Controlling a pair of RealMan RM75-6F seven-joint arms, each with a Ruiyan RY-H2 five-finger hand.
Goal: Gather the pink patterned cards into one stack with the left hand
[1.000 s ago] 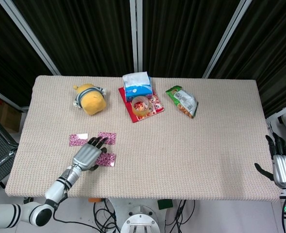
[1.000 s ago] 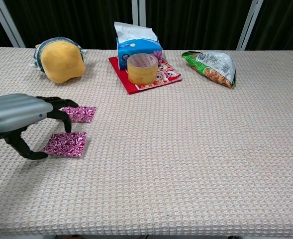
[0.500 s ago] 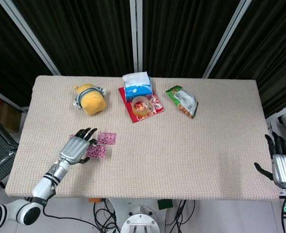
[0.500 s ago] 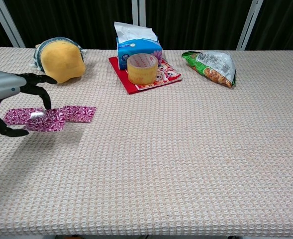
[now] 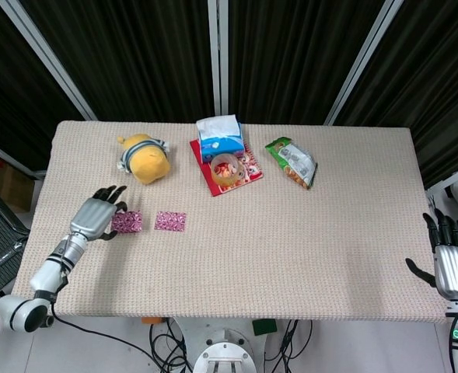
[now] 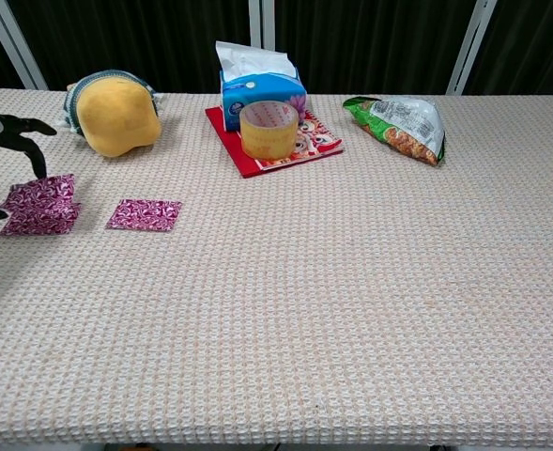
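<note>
One pink patterned card lies at the table's left edge, and another is held just above it, slightly askew; in the head view they show as one patch [image 5: 127,222]. My left hand [image 5: 96,215] is right beside them, and in the chest view only its dark fingertips [image 6: 34,155] show, one finger on the upper card's far edge and the thumb at its left edge, still holding it. A third pink card [image 6: 145,214] lies flat a little to the right [image 5: 170,221]. My right hand [image 5: 454,264] hangs off the table's right side, fingers spread and holding nothing.
A yellow plush toy [image 5: 145,158] sits behind the cards. Further back stand a blue tissue box [image 5: 219,136] and a tape roll [image 5: 225,169] on a red sheet [image 5: 249,172]. A green snack bag [image 5: 292,162] lies at the back right.
My left hand carried one pink card from the near side leftward and now holds it above the leftmost card. The card to the right stayed put. The right hand has not moved.
</note>
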